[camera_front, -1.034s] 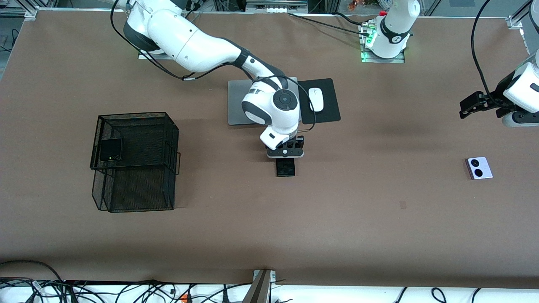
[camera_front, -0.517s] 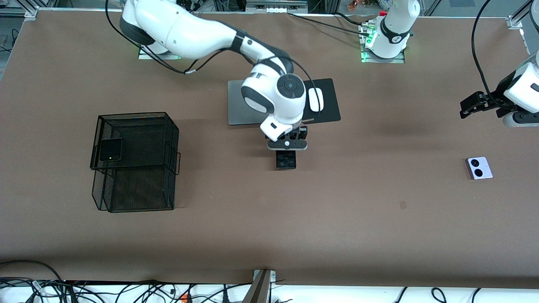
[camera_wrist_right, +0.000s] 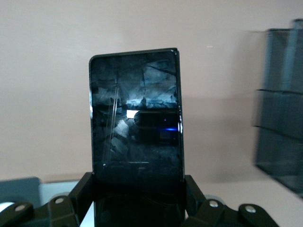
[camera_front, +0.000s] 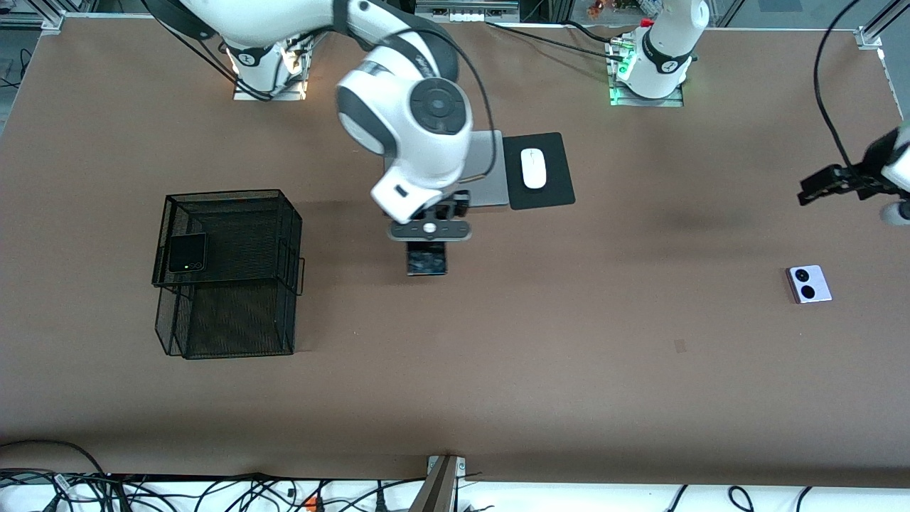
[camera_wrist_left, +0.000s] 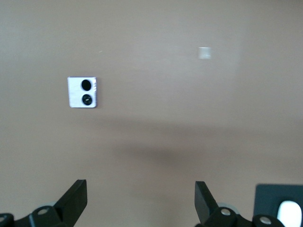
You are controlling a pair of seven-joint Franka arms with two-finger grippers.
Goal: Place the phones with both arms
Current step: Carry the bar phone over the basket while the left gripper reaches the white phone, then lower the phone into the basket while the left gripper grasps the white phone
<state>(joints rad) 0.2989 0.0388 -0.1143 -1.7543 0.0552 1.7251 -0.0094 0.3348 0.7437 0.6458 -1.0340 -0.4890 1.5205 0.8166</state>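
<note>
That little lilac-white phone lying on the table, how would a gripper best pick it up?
Probably from straight above. The lilac-white flip phone lies flat with its camera circles up, so only its thin edges offer a hold. The open left gripper would likely straddle it and close on two facing side edges.

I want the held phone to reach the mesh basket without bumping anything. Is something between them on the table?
Nothing visible is. The right gripper, shut on the slab phone, is over bare table between the laptop and the black mesh basket. A dark phone already lies in the basket's upper tier.
</note>
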